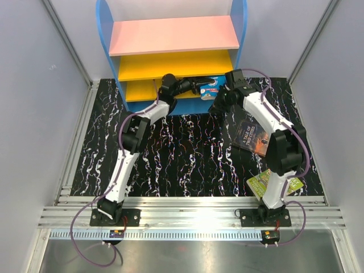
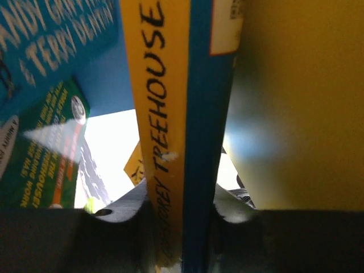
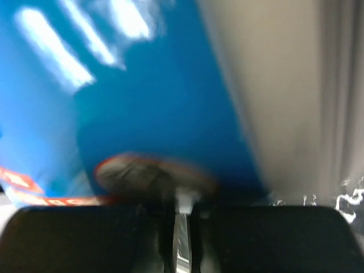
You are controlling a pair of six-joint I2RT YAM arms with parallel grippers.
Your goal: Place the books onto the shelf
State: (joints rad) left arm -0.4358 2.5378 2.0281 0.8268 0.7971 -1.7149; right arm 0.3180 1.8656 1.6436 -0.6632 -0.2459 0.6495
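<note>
L claw [image 1: 192, 86] is pinching the blue book [image 1: 211, 85] by its spine. Its fingers [image 2: 128, 207] are pressing on either side of the yellow strip w/ the "TREEHOUSE" lettering. It's holding the book at the front of the shelf [image 1: 170, 34], level w/ the lower yellow board [image 1: 136, 90], over by the right side panel. Top view isn't showing whether the book is resting on that board or hanging just in front of it. In the L wrist view a yellow surface is filling the right side, close beside the book.

R claw [image 1: 218, 103] is sitting just below the book's near corner. Its own view is v. blurred: fingers [image 3: 85, 239] are lying nearly pressed together, w/ only a thin pale sliver btwn them and the blue cover right above. Can't tell if it's nipping anything.

Dark book [image 1: 253, 136] is lying flat on the black marbled table [image 1: 187, 153], just beside the R arm [image 1: 267, 122]. Green book [image 1: 259, 182] is lying nearer that arm's base, partly covered by it. Both are lying well apart from the shelf.
</note>
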